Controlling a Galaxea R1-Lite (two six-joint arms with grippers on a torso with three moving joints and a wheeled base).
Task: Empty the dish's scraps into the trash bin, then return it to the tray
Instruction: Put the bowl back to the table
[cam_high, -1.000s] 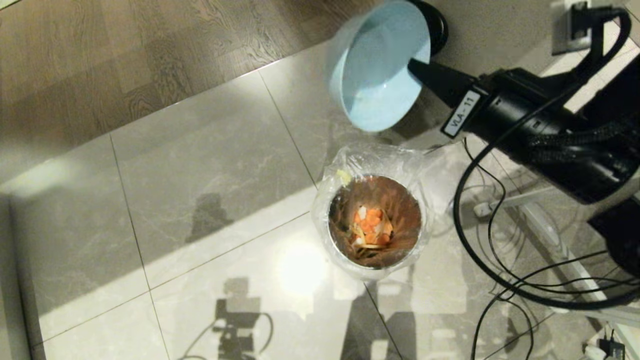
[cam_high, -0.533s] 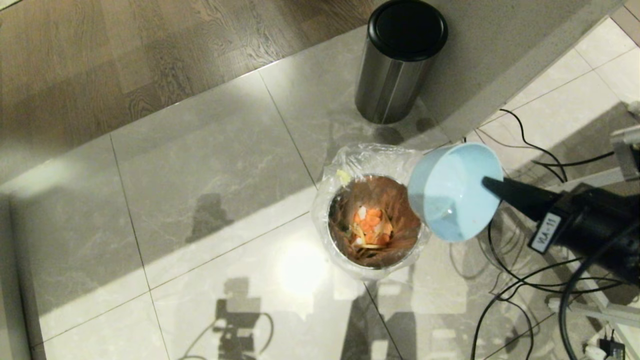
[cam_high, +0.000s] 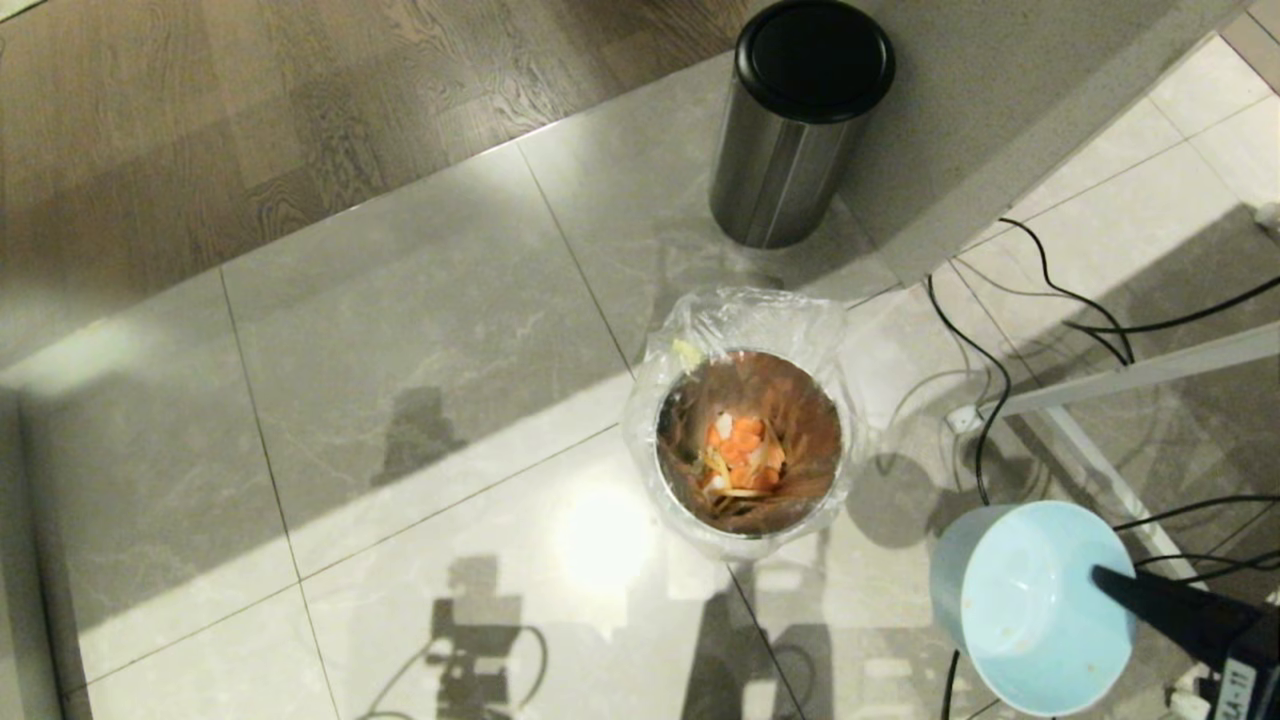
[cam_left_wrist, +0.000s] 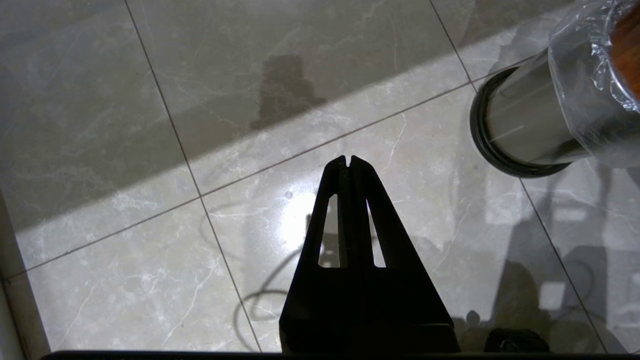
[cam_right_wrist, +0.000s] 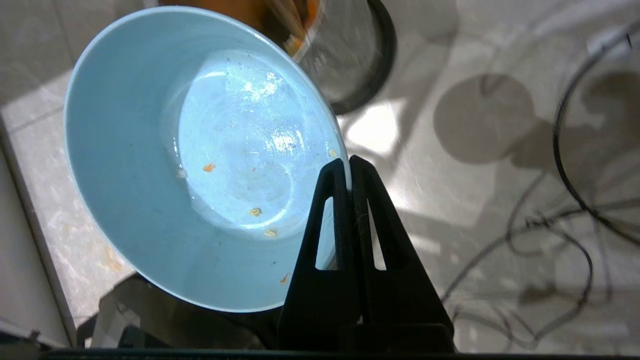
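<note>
The pale blue bowl (cam_high: 1030, 610) looks light, stiff and smooth, w/ a wet glossy inside, so prob. slippery; the right tool (cam_right_wrist: 348, 162) is clenched on its thin rim, which seems the only workable hold, and the left tool (cam_left_wrist: 348, 161) hangs pinched shut on nothing over the floor tiles. Vs. a sec ago, the bowl has swung from beyond the lined trash bin (cam_high: 748, 440) to the near right. It's now well clear of the bin, nearly empty w/ only specks left. The carrot scraps (cam_high: 742, 455) lie in the bin as before.

Home-like room: marble floor tiles (cam_high: 420, 340), wood flooring (cam_high: 200, 120), steel bin (cam_high: 790, 140)
</note>
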